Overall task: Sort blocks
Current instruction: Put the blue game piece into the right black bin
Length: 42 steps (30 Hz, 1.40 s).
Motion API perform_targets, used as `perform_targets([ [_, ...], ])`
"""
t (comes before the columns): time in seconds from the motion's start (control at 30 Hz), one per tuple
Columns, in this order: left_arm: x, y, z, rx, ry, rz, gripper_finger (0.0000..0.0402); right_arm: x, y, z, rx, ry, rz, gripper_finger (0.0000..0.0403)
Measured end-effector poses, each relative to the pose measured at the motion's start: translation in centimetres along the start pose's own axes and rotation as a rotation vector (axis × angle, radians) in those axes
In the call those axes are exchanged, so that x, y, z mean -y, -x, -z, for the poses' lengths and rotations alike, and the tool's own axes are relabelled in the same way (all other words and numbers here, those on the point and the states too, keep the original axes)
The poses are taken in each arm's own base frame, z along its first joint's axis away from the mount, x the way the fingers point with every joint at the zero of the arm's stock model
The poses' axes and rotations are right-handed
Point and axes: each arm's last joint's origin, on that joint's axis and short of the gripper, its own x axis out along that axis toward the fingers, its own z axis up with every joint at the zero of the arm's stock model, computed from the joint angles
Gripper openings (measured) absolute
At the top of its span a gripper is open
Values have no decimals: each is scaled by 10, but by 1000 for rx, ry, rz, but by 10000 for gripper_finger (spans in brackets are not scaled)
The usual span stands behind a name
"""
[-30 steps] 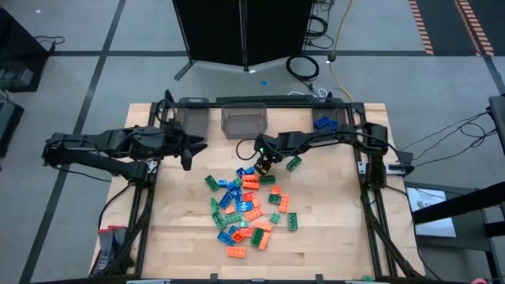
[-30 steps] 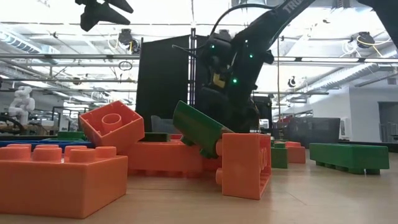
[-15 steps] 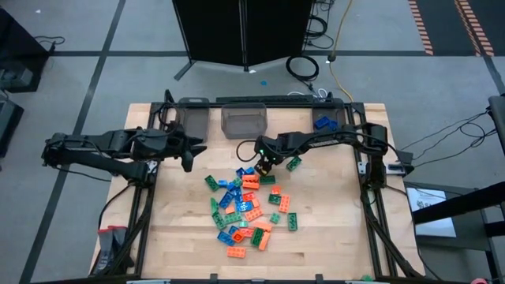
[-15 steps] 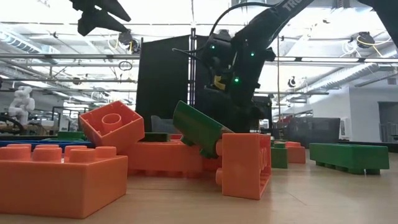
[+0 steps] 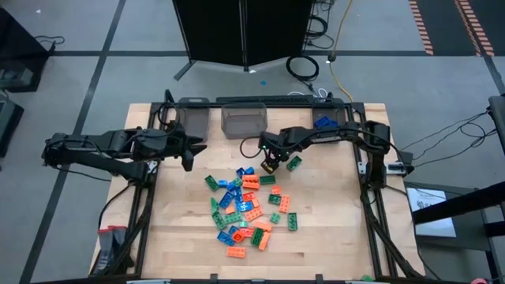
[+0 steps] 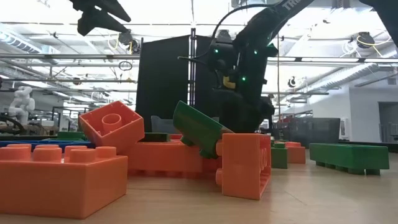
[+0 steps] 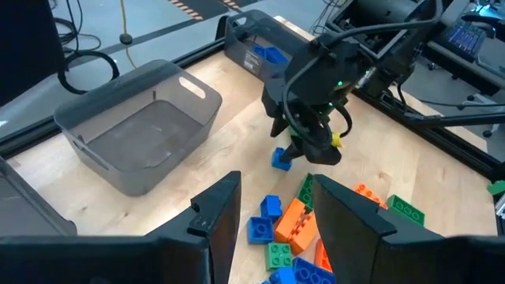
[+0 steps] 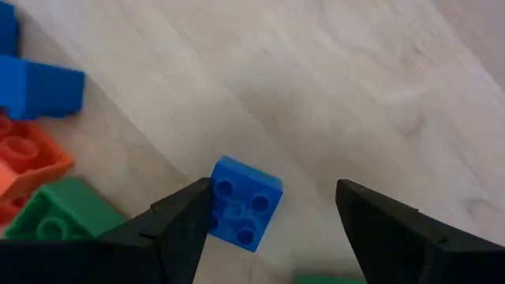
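Observation:
Orange, green and blue blocks lie in a loose pile [image 5: 246,207] on the wooden table. My right gripper [image 5: 272,162] hangs open at the pile's far edge, pointing steeply down. One small blue block [image 8: 246,203] lies studs-up on the wood between its fingers, close to one finger [image 8: 185,225]. The same blue block [image 7: 282,158] shows under the gripper in the left wrist view. My left gripper [image 5: 188,151] waits open and raised over the table's left side, with nothing between its fingers. My right gripper stands over the blue block from above, one finger [image 8: 189,217] right beside the block's side [image 8: 221,197] and the other well clear of it. Whether that finger touches the block I cannot tell. The block rests flat on the table.
Three grey bins stand along the far edge: one on the left [image 5: 193,120], one in the middle [image 5: 243,121], and one on the right [image 5: 325,122] holding blue blocks. A green block [image 5: 293,163] lies just right of the right gripper. Bare wood lies along the near edge.
My right gripper has tipped a little and shifted slightly toward the table's right edge, staying open. The pile has not moved.

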Motion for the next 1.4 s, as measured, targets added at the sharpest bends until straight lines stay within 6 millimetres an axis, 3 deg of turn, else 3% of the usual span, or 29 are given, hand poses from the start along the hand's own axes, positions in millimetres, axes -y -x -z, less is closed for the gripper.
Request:
perform_targets([
  [0.17,0,0,0,2,-4,-4,160,-1,25,-10,71,-10,-16,267],
  [0.37,0,0,0,2,-7,-4,160,-9,27,-5,66,-28,-33,267],
  [0.63,0,0,0,4,-7,-7,160,-26,4,7,18,-16,-6,267],
  [0.8,-1,0,0,11,-7,-19,160,-26,-16,10,-30,-23,29,266],
  [0.93,-1,0,0,11,-7,-19,160,-27,-24,10,-42,-34,40,222],
  [1.07,-1,0,0,10,-8,-20,160,-27,-27,9,-30,-16,55,120],
  [1.4,-1,0,0,8,-9,-24,160,-23,-24,7,-36,7,47,113],
])
